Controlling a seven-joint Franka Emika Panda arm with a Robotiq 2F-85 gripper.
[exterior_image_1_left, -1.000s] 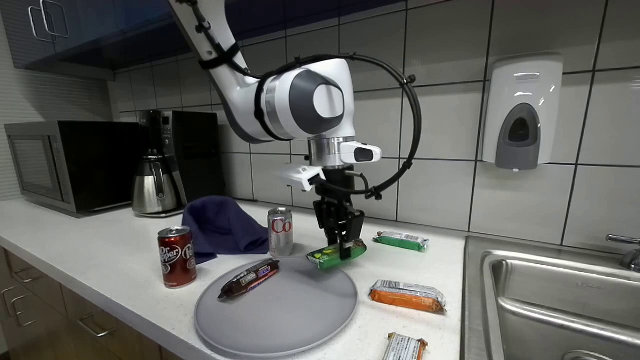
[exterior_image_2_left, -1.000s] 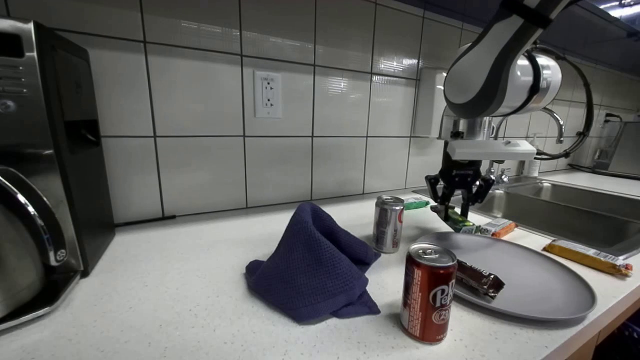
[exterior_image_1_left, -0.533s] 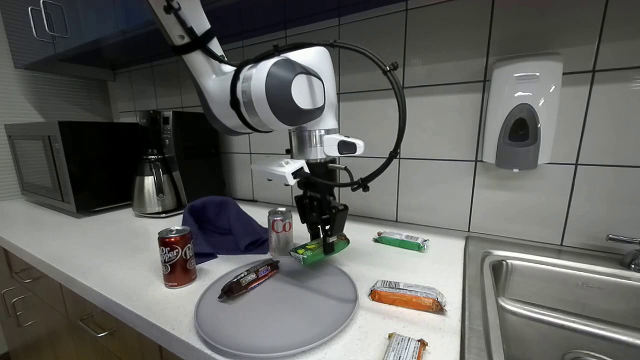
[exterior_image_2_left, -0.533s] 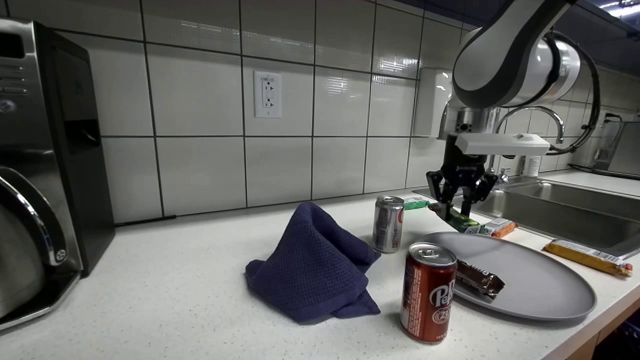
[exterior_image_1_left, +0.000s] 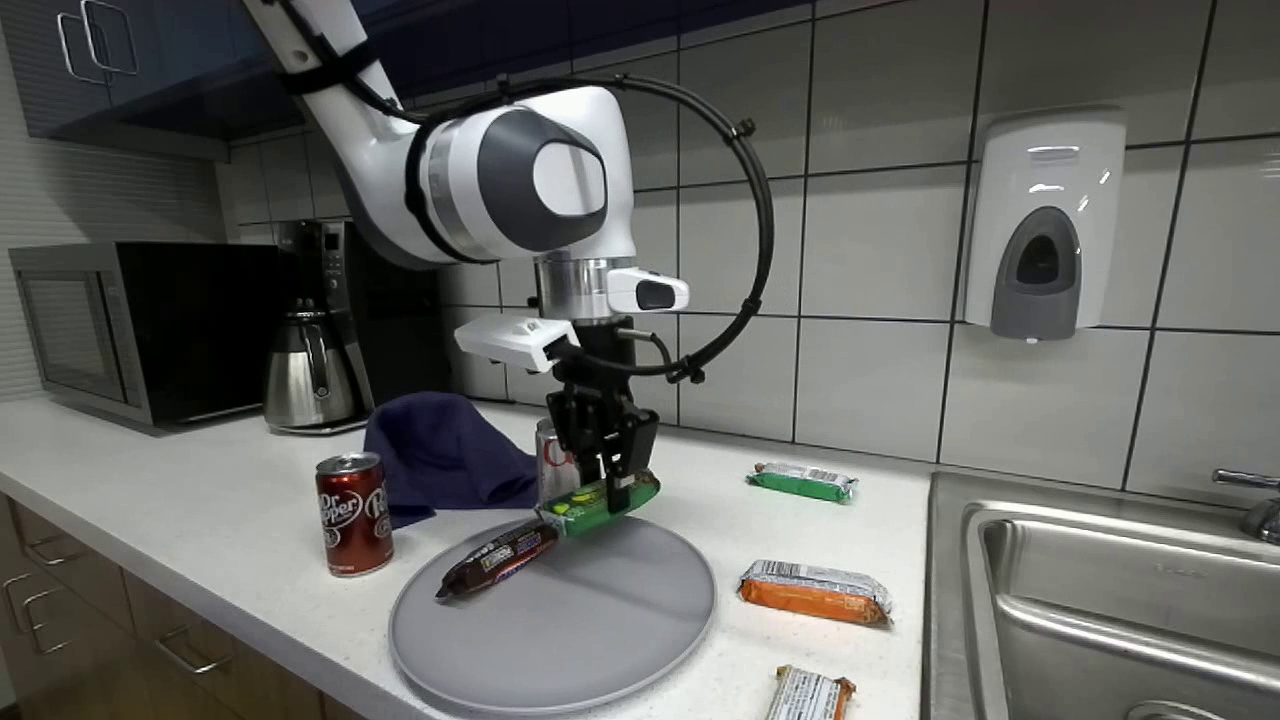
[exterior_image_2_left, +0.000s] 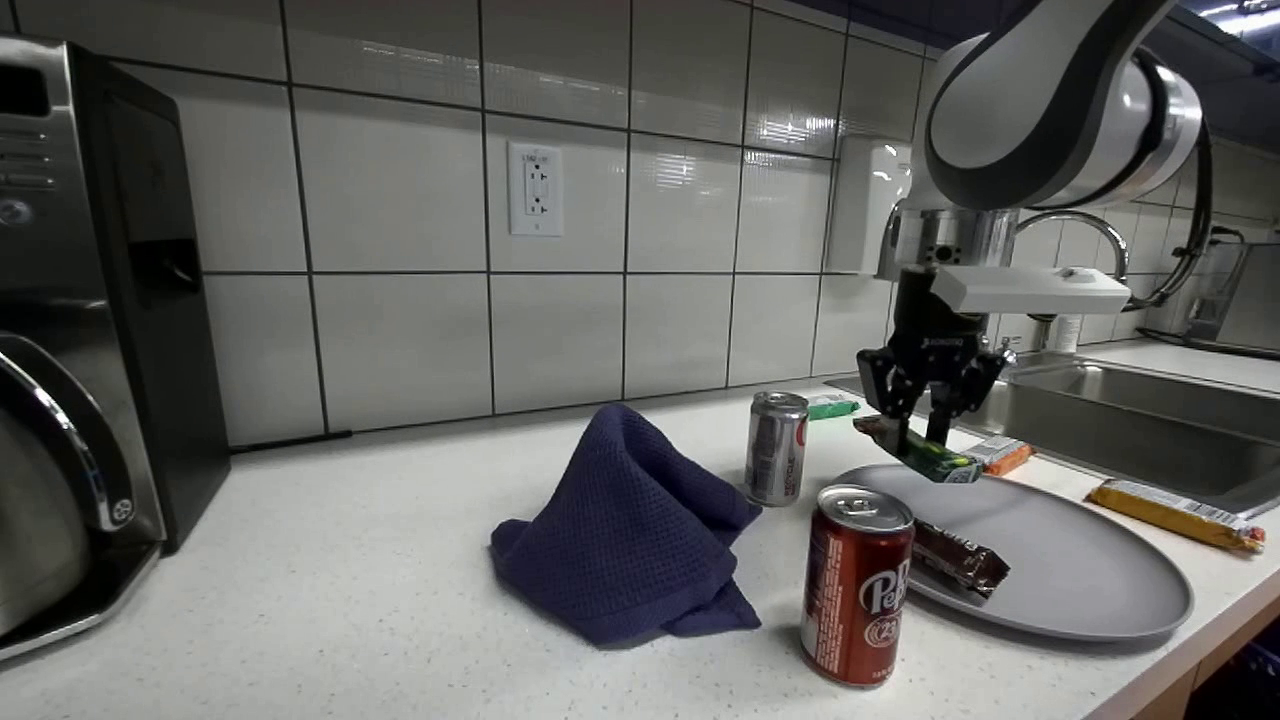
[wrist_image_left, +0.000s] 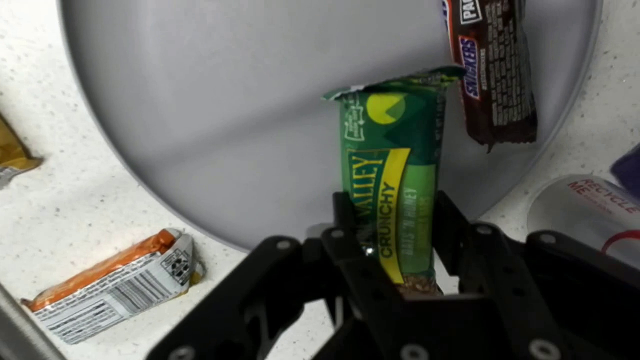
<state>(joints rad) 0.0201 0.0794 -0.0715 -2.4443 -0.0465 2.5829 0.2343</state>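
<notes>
The jaws are closed on a green Nature Valley granola bar (wrist_image_left: 392, 165), pinching it from its two long sides, and they hold it up off the surface (exterior_image_2_left: 350, 600). In the wrist view, the front end of the bar is over a round gray plate (wrist_image_left: 200, 75), and the back end pokes out past the plate's edge. A brown Snickers bar (wrist_image_left: 495, 75) lies on the plate, just beside the granola bar's front corner. A silver soda can (wrist_image_left: 585, 215) stands near the plate, with a crumpled purple cloth (exterior_image_2_left: 620, 540) next to it. A red Dr Pepper can (exterior_image_1_left: 355, 515) stands near the plate too. An orange wrapped bar (exterior_image_1_left: 815, 593) and a yellow wrapped bar (exterior_image_2_left: 1175, 515) lie on the surface, apart from the plate. A second green bar (exterior_image_1_left: 803, 483) lies farther back, near the tiled wall (exterior_image_1_left: 880, 230). The metal sink (exterior_image_1_left: 955, 570) is set into the surface past these bars. Far away, a coffee maker (exterior_image_1_left: 390, 300) and a microwave (exterior_image_1_left: 200, 330) stand together, and a white soap dispenser (exterior_image_1_left: 1045, 165) hangs on the wall.
</notes>
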